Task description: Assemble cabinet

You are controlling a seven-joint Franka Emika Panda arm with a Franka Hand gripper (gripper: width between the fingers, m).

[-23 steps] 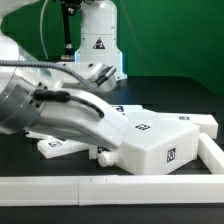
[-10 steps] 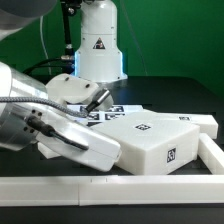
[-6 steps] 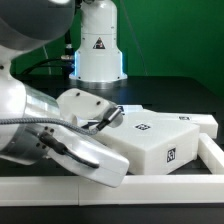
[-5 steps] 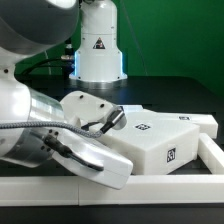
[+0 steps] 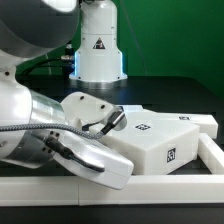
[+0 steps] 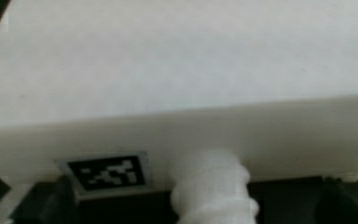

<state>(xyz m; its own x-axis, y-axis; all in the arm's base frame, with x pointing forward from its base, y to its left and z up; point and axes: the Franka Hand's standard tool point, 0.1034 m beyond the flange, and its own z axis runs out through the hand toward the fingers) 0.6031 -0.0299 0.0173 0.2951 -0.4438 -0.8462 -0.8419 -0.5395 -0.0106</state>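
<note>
An arm (image 5: 40, 130) leans low over the black desk (image 5: 185, 98), its bulk filling the exterior view's left. The gripper (image 5: 110, 120) sits at the corner of the white cabinet (image 5: 160, 142) that faces the exterior view's left. Whether it touches the cabinet cannot be told, since the arm's own housing covers its jaws, which stand apart. The cabinet lies on the desk, right of centre in the exterior view. It carries square black-and-white tags (image 5: 141, 126) on its top and front faces. It sits just behind a long white rail (image 5: 160, 184) that runs along the desk's front and turns back at the exterior view's right. In the blurred wrist view the cabinet fills the frame, with one tag and a small round peg (image 6: 211, 185) jutting out just beside it. The robot's white base (image 5: 98, 45) stands behind.
</note>
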